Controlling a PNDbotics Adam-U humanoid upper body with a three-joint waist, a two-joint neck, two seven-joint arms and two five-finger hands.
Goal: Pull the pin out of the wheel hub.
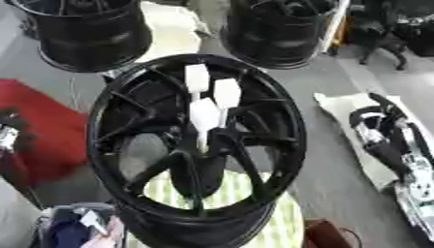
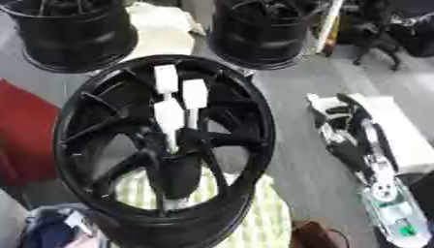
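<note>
I have the wheel hub [image 1: 196,145] lying face up right below the head camera, on a striped yellow-green mat [image 1: 254,213]. Three white pins stand in a tight cluster at its centre: the back pin [image 1: 196,77], the right pin [image 1: 226,93] just beside it, and the front pin [image 1: 204,115] nearest the hub's middle. Their flat white heads sit well above the spokes, their thin shanks run down into the centre, and none is out yet, so I judge the pull has not begun.

My right hand [image 2: 352,131] hangs out to the right of the rim, well apart from the pins, over a pale pad on the floor. It holds nothing; whether its fingers are spread or curled I cannot tell from here. At the left edge I can see only a dark shape [image 1: 10,133] that may be my left arm, and I cannot make out a hand on it.

My next move, as I judge it, is to bring the right hand in over the rim, choose one head without knocking its neighbours, pinch it between the fingers and thumb, and draw it straight up along its shank.

By count: one hub in work, three pins, two more black wheels [image 1: 85,31] [image 1: 275,31] standing behind it, one mat.
</note>
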